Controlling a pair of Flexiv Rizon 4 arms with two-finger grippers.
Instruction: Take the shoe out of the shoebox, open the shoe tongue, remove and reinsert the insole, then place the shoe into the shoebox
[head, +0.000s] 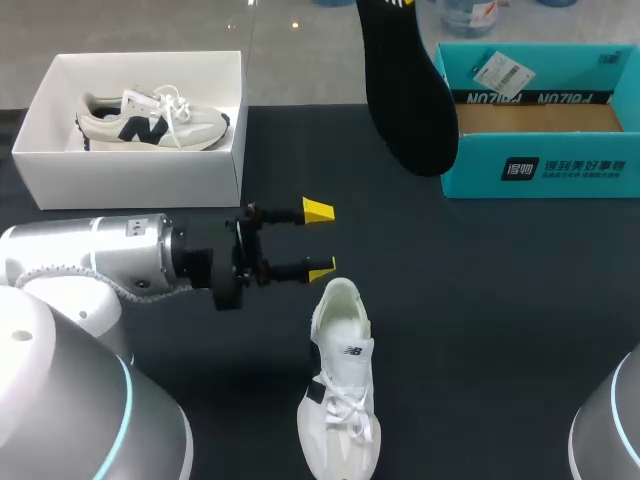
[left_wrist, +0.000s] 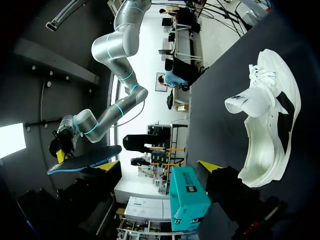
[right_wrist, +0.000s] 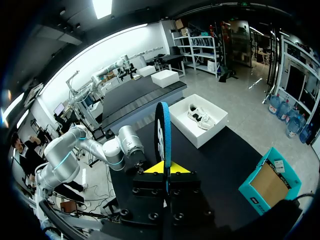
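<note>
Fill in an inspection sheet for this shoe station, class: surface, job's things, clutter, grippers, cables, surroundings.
Surface: black table, bare around the shoe.
Job's things: white sneaker stands on its sole near the table's front. Black insole is held in the air. Teal shoebox stands open at the far right, with nothing seen inside.
Clutter: white box at the far left holds a cream sneaker.
Grippers: left gripper is open, close to the white sneaker's heel. Right gripper is shut on the insole.
Cables: pale braided cable runs along the left arm near its wrist.
Surroundings: nothing seen reaching over the table.

Silver arm (head: 90, 250), cyan joint ring (head: 126, 385), black hand (head: 320, 240), yellow fingertips (head: 318, 211).
</note>
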